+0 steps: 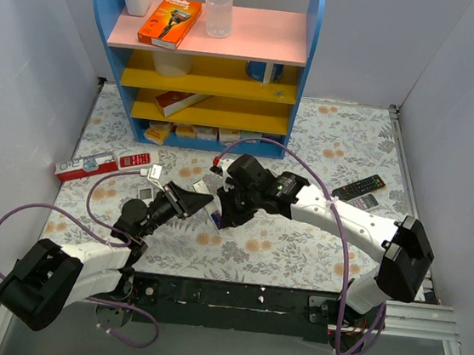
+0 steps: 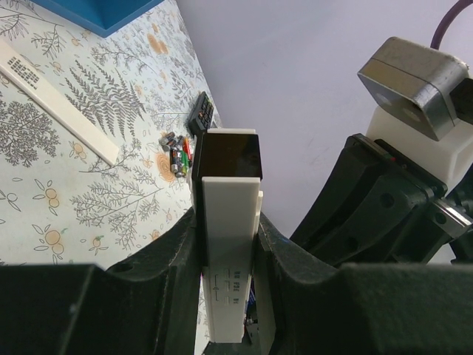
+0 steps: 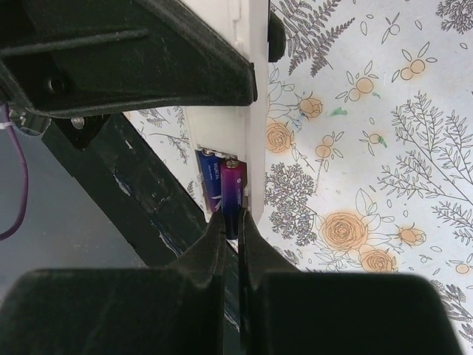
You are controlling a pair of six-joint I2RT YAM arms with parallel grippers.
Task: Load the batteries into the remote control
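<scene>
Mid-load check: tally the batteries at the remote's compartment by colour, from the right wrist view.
At the remote control compartment:
Blue battery: 1
Purple battery, between the right gripper fingers: 1
Total: 2
Loose batteries: too small to count.

Overhead from behind, wrist views close, sharing remote control (image 2: 230,244)

Robot test booth, white panels (image 1: 28,59) boxing a floral-clothed table (image 1: 343,147), blue shelf (image 1: 308,66) of household props (razor pack (image 1: 170,21), bottle (image 1: 218,4))
</scene>
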